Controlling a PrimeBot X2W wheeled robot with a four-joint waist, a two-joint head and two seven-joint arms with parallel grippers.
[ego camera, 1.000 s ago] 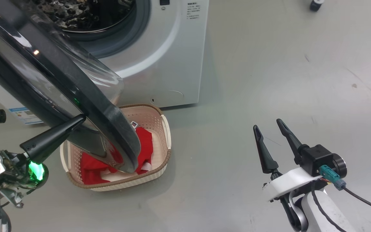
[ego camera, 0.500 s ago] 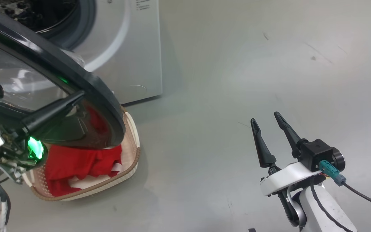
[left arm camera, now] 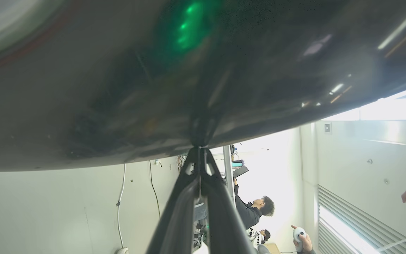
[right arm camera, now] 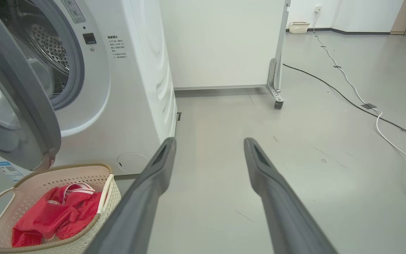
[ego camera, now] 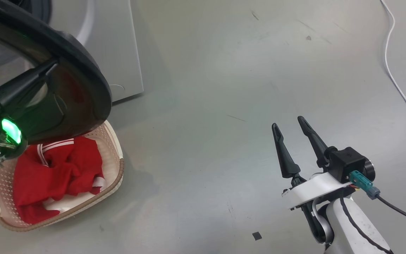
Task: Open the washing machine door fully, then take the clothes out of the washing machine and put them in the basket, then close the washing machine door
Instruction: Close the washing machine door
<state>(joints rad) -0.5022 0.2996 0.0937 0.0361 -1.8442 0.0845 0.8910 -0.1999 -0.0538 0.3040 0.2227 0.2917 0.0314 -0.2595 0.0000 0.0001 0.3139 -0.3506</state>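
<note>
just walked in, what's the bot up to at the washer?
Door-closing stage, by the look of it. The left pincer, shut, has its tips against the glossy outer face of the washing machine door, which stands partly open in front of the washing machine. The red clothes lie in the basket on the floor under the door. The right pincer is open and empty, off to the side above the floor.

Head view downward, right wrist low, both sharing basket (ego camera: 117, 168), left wrist against door (left arm camera: 118, 88)
</note>
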